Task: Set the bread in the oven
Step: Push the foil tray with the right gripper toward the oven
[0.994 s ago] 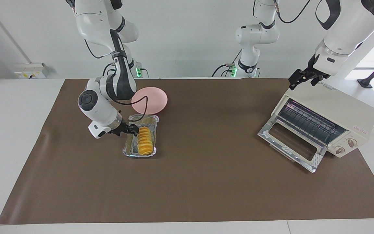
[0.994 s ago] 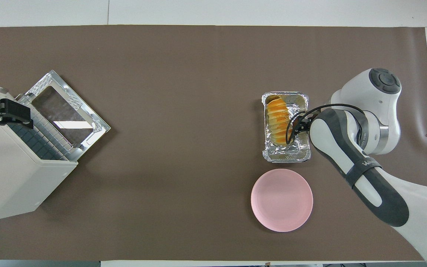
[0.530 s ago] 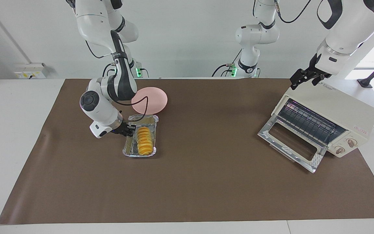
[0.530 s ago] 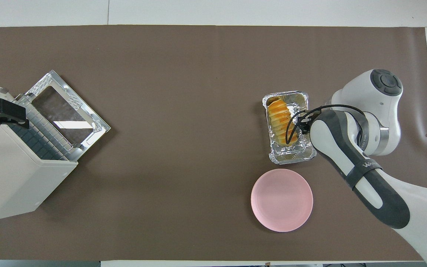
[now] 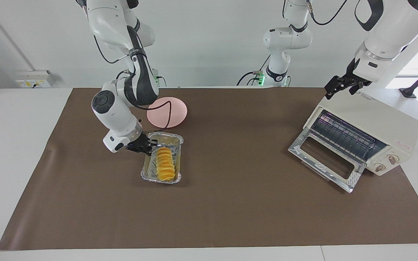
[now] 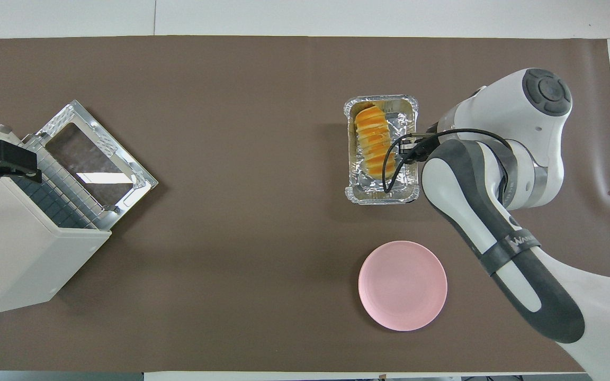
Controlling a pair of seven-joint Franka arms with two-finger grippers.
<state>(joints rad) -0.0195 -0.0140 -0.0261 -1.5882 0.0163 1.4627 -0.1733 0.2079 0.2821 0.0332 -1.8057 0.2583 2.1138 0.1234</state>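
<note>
Foil tray clenched by right gripper, bread inside, just beside gripper.

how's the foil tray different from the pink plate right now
The foil tray is rectangular, shiny silver and deep-walled; the pink plate is round, matte and shallow. The tray holds the bread; the plate holds nothing. The right gripper is at the tray's rim, while nothing touches the plate. Both are toward the right arm's end of the table.

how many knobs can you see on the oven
2, both on the oven's front panel beside the open door: one knob, the other knob just below it. The overhead view shows both.
</note>
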